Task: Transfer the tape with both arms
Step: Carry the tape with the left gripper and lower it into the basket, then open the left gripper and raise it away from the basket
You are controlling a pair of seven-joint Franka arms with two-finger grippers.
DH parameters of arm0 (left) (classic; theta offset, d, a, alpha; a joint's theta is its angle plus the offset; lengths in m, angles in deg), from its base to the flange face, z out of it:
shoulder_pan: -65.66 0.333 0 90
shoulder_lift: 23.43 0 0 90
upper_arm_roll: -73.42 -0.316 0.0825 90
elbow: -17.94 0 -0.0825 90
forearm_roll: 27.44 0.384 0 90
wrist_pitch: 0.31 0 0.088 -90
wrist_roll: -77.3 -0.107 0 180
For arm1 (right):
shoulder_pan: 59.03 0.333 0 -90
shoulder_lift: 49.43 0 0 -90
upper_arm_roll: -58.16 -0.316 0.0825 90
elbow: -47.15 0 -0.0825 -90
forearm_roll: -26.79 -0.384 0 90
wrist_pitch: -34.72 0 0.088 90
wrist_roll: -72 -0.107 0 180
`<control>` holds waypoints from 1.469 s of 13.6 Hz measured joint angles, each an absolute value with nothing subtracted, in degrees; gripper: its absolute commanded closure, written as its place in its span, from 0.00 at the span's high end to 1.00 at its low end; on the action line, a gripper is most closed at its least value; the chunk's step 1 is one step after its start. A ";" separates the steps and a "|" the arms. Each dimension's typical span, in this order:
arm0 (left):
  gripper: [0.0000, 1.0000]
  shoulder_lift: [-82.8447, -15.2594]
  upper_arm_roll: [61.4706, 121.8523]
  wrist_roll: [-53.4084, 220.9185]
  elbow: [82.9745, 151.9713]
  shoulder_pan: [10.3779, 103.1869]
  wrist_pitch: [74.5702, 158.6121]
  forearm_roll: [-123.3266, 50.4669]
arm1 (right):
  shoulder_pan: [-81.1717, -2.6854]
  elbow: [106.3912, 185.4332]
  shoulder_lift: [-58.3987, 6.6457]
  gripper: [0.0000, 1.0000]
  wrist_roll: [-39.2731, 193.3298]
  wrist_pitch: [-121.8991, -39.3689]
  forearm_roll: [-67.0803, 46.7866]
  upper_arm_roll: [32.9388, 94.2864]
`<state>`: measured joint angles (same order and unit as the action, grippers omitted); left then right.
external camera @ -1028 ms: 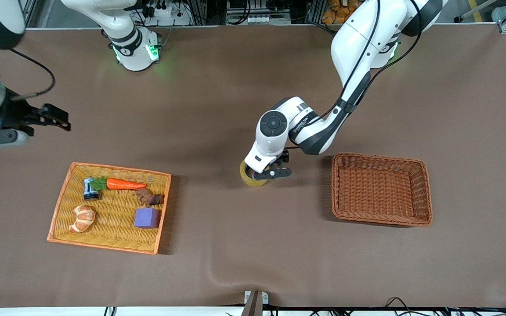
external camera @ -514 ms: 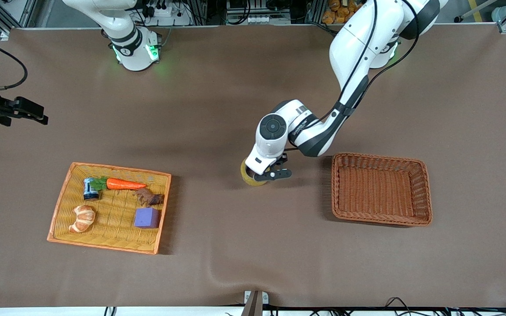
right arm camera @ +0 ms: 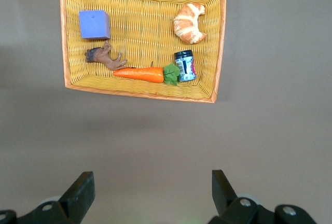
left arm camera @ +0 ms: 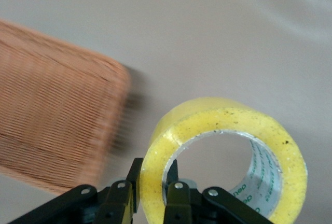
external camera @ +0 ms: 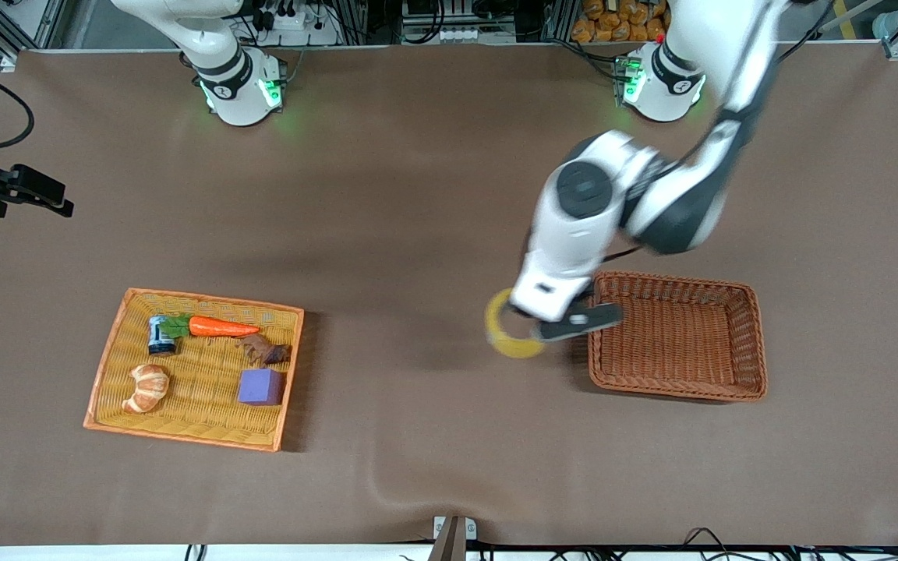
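The right gripper (external camera: 42,192) waits at the edge of the front view, up over bare counter (external camera: 418,195) at the right arm's end. Most of that arm is cut off there. In the right wrist view its fingers (right arm camera: 80,193) are spread wide and hold nothing.

Nearer the front camera sits the yellow tray (external camera: 110,354) with an orange rim. In it lie a croissant (external camera: 146,387), a small dark can (external camera: 160,335), a carrot (external camera: 219,327), a brown lumpy thing (external camera: 264,350) that is hard to make out, and a purple cube (external camera: 260,386). There is a lot of open counter between this tray and the brown basket (external camera: 757,343).

The left gripper (external camera: 546,326) is up in the air over the counter, just beside the edge of the brown basket. The arm looks smeared in the front view. The tape (external camera: 513,333) hangs from it, and part of the ring is hidden under the hand. In the left wrist view the fingers (left arm camera: 177,199) are pinched narrow on the wall of the tape (left arm camera: 228,156), one inside the hole and one outside. The basket (left arm camera: 52,125) shows just beside the roll.
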<state>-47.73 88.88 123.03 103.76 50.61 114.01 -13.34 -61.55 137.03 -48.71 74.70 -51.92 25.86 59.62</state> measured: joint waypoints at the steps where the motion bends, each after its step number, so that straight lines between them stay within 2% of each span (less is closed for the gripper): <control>1: 0.00 -44.89 88.85 116.69 106.01 54.87 113.31 -13.39 | -61.69 136.98 -48.73 1.00 74.69 -51.89 25.87 59.66; 4: 0.00 -42.43 88.78 99.97 113.39 69.33 115.59 -14.66 | -61.77 136.29 -48.79 1.00 74.69 -50.85 25.87 59.55; 6: 0.00 -43.43 88.73 94.08 120.81 76.97 125.51 -14.79 | -61.77 135.81 -48.81 1.00 74.69 -50.68 25.87 59.42; 8: 0.00 -44.84 88.75 90.98 128.97 81.39 136.14 -14.79 | -61.80 135.15 -48.81 1.00 74.67 -50.47 25.89 59.54; 11: 0.00 -45.92 88.97 90.75 133.62 82.34 139.08 -14.79 | -62.79 134.85 -48.81 1.00 74.68 -49.80 25.91 59.66; 12: 0.41 -45.92 89.19 90.76 134.02 82.24 139.07 -14.79 | -63.09 134.85 -48.81 1.00 74.69 -49.80 25.91 59.67; 13: 0.97 -46.04 89.40 90.76 134.30 82.12 139.06 -14.79 | -63.14 134.85 -48.81 1.00 74.69 -49.79 25.91 59.65; 17: 1.00 -45.97 90.52 90.76 131.34 81.56 136.22 -14.80 | -63.13 134.85 -48.80 1.00 74.69 -49.74 25.91 59.19; 20: 1.00 -43.01 94.63 91.20 119.46 80.73 121.13 -15.12 | -63.13 134.85 -48.80 1.00 74.69 -49.69 25.91 59.18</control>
<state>-43.01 94.63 91.20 119.46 80.73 121.13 -15.12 -63.13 134.85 -48.80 74.69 -49.69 25.91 59.18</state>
